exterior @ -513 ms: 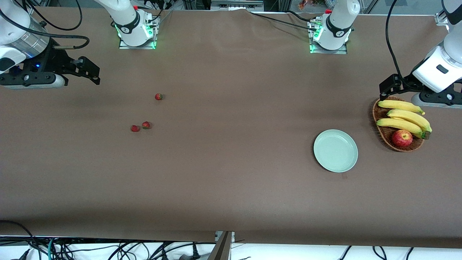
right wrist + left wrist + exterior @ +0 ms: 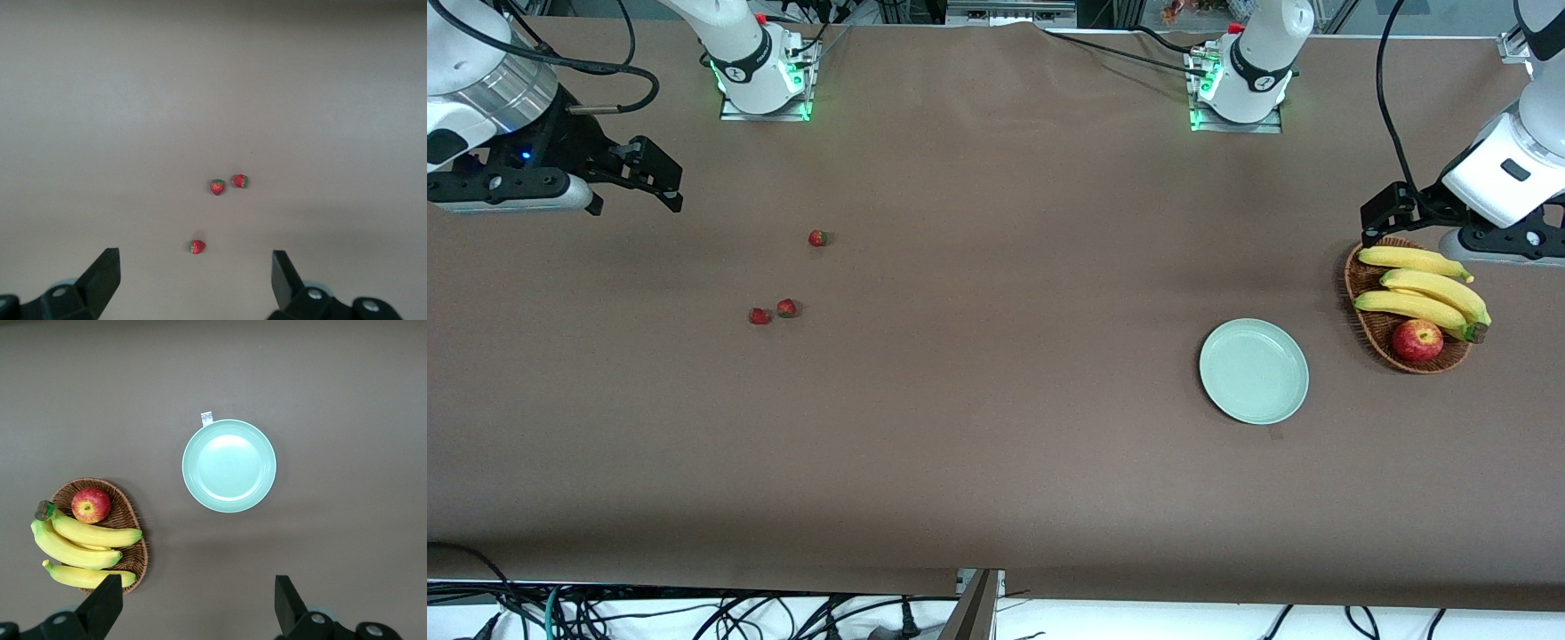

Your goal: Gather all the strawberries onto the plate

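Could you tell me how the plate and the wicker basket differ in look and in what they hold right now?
The plate is round, smooth and pale mint green; the basket is oval, woven and brown. The plate holds nothing, while the basket holds four bananas and an apple. The plate lies nearer the front camera; the basket sits closer to the left arm's end, partly under the left gripper. Both rest flat on the brown table, apart from each other.
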`<state>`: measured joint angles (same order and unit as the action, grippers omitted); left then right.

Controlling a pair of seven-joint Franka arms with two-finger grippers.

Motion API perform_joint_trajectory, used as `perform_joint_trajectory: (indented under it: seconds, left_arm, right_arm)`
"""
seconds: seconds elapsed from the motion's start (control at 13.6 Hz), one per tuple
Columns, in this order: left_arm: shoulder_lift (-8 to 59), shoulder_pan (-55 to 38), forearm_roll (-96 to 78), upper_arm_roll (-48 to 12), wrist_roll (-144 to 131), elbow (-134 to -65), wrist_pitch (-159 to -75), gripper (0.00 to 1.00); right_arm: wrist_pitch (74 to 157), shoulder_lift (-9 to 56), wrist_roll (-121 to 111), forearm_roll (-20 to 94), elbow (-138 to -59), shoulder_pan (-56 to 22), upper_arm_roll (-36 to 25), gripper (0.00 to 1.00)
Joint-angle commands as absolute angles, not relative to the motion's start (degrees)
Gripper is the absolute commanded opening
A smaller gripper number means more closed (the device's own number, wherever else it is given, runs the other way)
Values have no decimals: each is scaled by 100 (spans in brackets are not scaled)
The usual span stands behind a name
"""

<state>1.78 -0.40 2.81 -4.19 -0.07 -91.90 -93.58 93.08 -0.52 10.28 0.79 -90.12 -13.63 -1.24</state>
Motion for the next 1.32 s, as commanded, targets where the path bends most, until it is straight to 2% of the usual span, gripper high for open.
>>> perform_joint_trajectory:
  seconds: [0.0,0.81,1.03,1.1,1.25]
  left_arm:
    - [132,-62,176,-387,-35,-9211,-9308,100]
    - [132,-53,176,-387,-26,-9211,-9308,100]
    - [132,-53,176,-387,-26,-9211,-9308,100]
    - [132,-53,176,-387,-26,-9211,-9308,100]
    - [132,-53,176,-387,-26,-9211,-9308,100]
  right_arm:
    - [9281,26,1099,-26,-8877,-1336,-123,100]
    - [9238,26,968,-53,-8823,-1301,-290,100]
    - [8573,298,738,-123,-8868,-1380,-229,100]
    - [8482,360,756,-62,-8938,-1458,-211,100]
    - [8874,299,930,-44,-9681,-1722,-176,100]
